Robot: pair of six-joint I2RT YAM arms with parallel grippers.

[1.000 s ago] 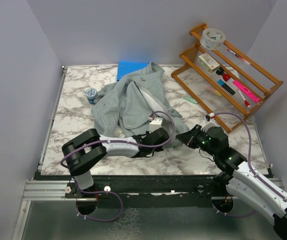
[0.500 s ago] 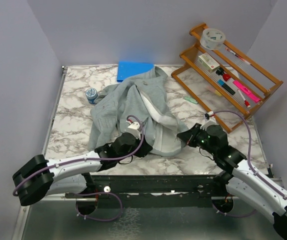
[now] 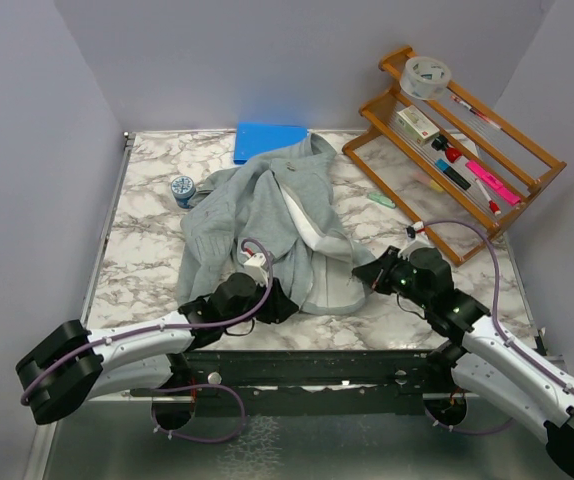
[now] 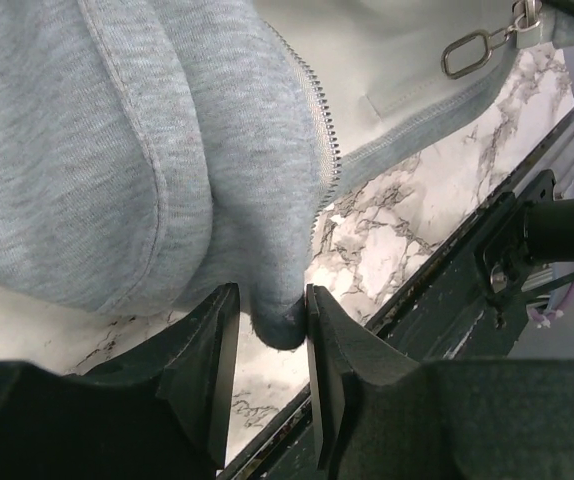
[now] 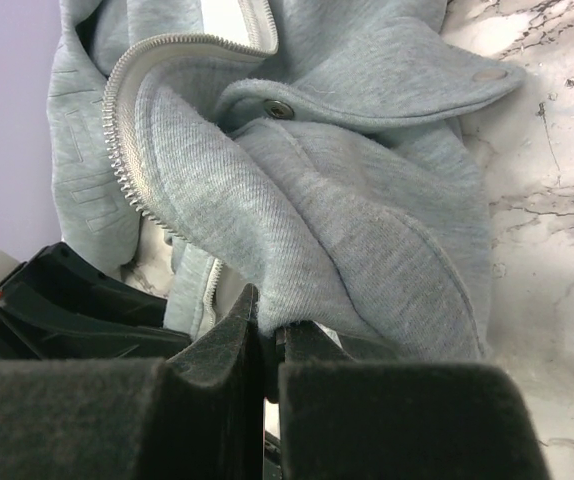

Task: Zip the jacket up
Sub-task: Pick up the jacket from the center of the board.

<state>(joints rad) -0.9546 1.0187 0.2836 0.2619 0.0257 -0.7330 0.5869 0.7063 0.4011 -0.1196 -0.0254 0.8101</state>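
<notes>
Grey jacket (image 3: 267, 210) spread wider than before; left tool (image 4: 270, 330) farther left, astride hem.

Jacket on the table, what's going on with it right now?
Both arms are at the near hem of the jacket, which lies crumpled on the marble table. The right claw is pinched shut on one hem edge. The left claw has a fold of the other hem corner between its fingers, though a firm grip can't be confirmed. The zipper is undone, its two sides apart, with the pull lying loose near the hem.
</notes>
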